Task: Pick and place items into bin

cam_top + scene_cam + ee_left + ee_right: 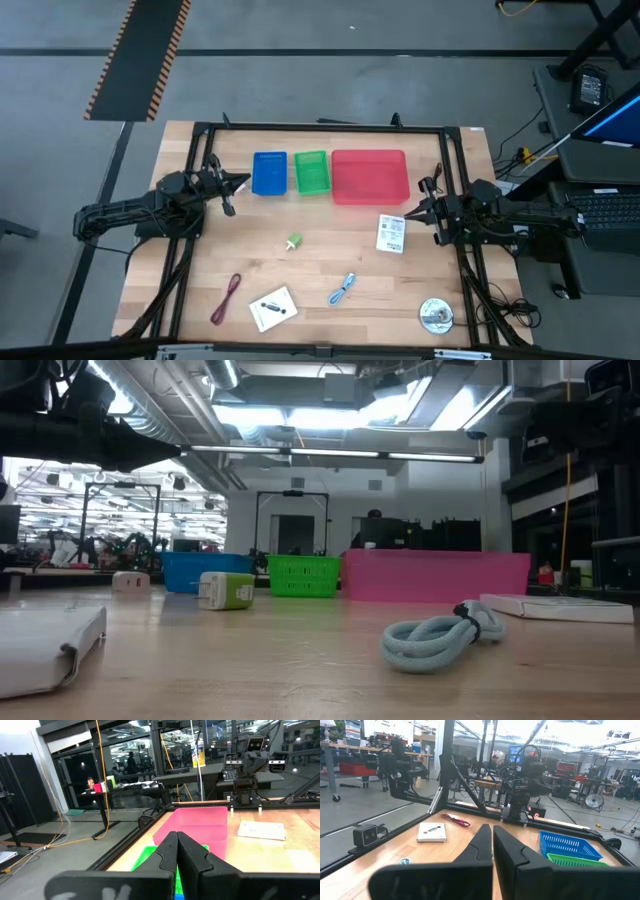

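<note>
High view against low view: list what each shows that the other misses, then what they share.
Only the high view shows the maroon cable and a round disc. Only the low view shows the room behind the table. Both show parts of the two arms, the blue bin, green bin, pink bin, light-blue cable and small green-white piece.

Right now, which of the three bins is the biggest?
The pink bin, rightmost in the row at the table's far edge. It is clearly wider than the blue bin and the green bin.
</note>
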